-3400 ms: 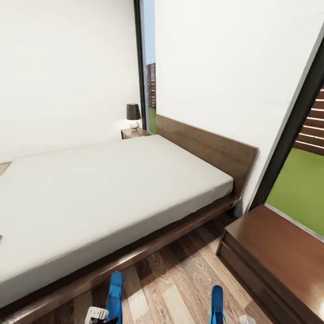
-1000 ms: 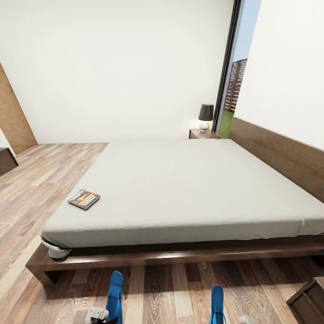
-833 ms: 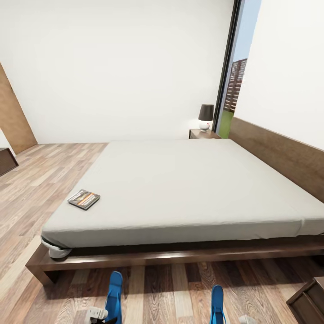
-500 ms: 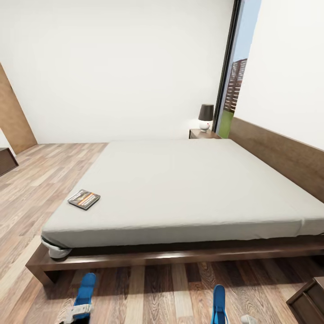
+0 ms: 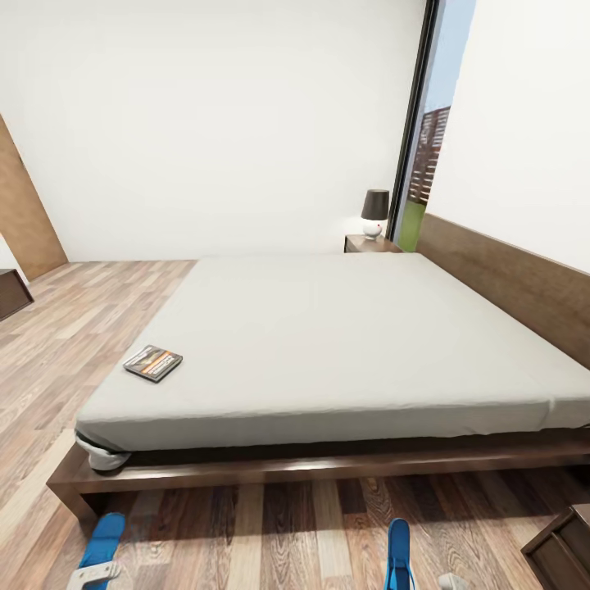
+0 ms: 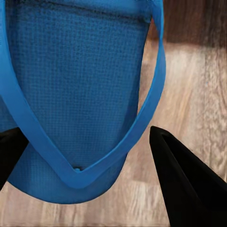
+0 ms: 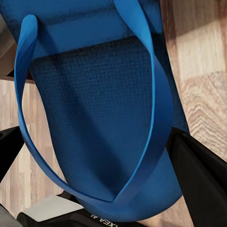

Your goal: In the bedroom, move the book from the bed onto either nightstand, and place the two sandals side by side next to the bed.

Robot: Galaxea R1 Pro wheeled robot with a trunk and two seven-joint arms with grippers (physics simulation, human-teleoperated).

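while both sandals are carried low over the floor in front of the bed, the left sandal sits out toward the bed's foot corner and the right sandal hangs well apart from it, nearer the head end, so the pair is far from side by side. the left tool has its dark fingers either side of the blue sole, and the thong strap runs down to its toe post between them; it looks clenched on the left sandal, though the actual contact is hidden. the right tool likewise grips the right sandal, its dark fingers flanking the sole with the strap looping across. each sandal's long axis points roughly at the bed's long side edge, and the two lie about parallel, which suits laying them as a pair. the relation that matters next, as i judge it, is the wide gap along the bed's edge: one arm must bring its sandal across toward the other before either is set down. the book lies flat on the mattress near its foot corner, on the left arm's side, untouched. a nightstand with a small lamp stands beyond the far head corner of the bed, and another's corner shows by the right arm.
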